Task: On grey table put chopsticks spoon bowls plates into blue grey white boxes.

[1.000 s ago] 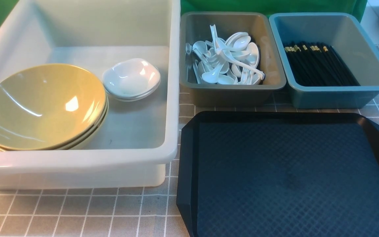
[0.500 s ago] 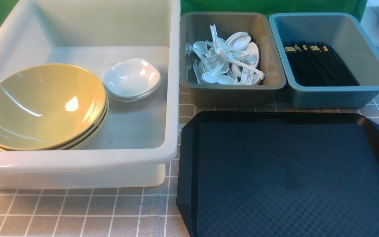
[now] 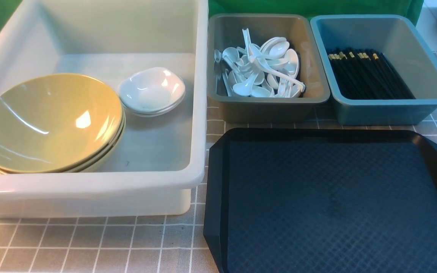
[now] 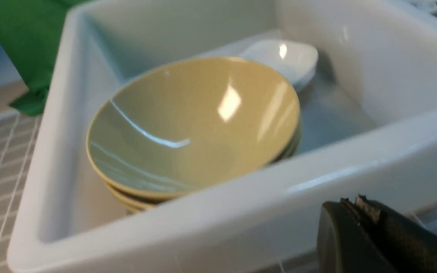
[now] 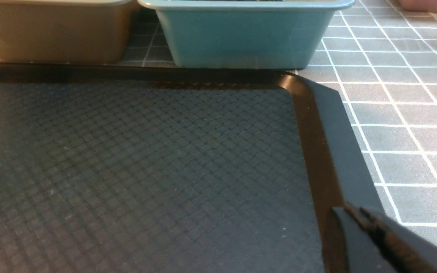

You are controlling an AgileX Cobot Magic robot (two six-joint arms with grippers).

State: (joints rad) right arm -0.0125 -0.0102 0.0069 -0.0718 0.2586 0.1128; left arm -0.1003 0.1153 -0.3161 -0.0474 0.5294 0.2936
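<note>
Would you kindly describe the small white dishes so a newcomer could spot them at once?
Start at the big white box on the table's left side. Inside it, just right of the wide yellow-green bowls, sits a short stack of white dishes: far smaller, squarish, with rounded corners.

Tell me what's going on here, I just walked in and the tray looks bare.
Nothing is being handled. The yellow-green bowls and small white plates sit stacked in the white box, the spoons fill the grey box, and the chopsticks lie in the blue box. The black tray holds nothing. The left gripper and right gripper are both shut and hold nothing.
</note>
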